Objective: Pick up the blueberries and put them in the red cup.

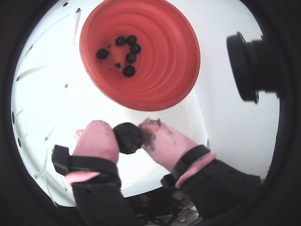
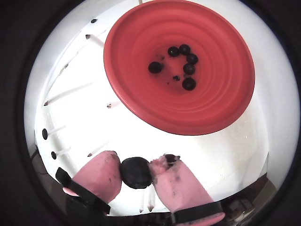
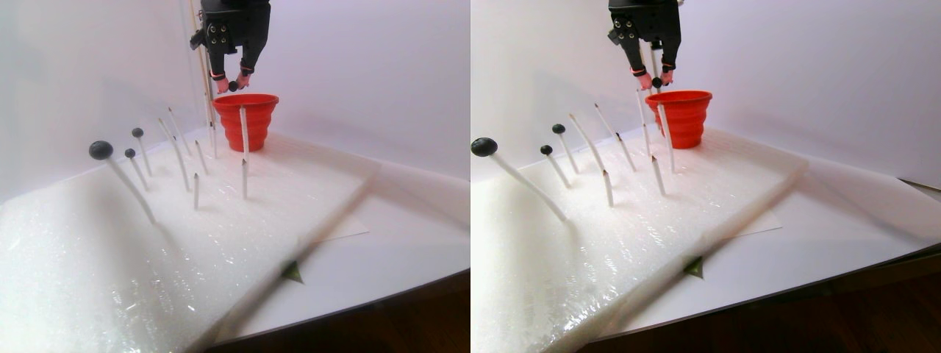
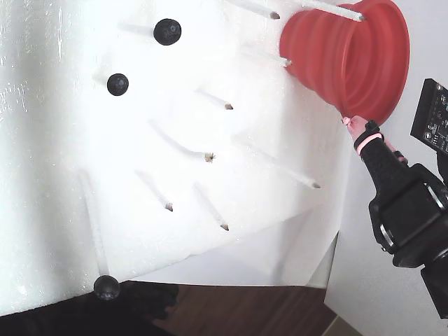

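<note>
The gripper (image 2: 136, 172) is squeezed tight on one blueberry (image 2: 136, 173), held between its two pink fingertips (image 1: 96, 140) just above the near rim of the red cup (image 2: 221, 108). Down inside the cup lie six more berries (image 2: 189, 69) in a small bunch. Farther off, on the white foam mat (image 3: 110, 250), three berries (image 3: 101, 150) sit on top of thin white sticks (image 3: 243, 131), and other sticks are bare.

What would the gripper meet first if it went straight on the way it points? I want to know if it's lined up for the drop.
Probably the red cup: the gripper, shut on a blueberry, points at its near rim. Whether it would clear that rim and reach the inside, I cannot tell.
</note>
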Robot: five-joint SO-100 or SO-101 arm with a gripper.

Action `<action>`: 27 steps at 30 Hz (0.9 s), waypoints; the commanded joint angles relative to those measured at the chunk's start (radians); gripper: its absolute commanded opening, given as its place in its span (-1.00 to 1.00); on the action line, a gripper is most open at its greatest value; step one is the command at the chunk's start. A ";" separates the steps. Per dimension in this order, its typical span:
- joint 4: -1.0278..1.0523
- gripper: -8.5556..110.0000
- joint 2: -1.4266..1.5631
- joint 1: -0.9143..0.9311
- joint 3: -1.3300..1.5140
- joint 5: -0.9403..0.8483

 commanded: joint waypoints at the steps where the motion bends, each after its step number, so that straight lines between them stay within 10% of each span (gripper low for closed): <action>1: -0.009 -0.66 0.018 0.014 -0.103 -0.002; 27: -0.051 -0.64 -0.161 0.049 -0.331 -0.017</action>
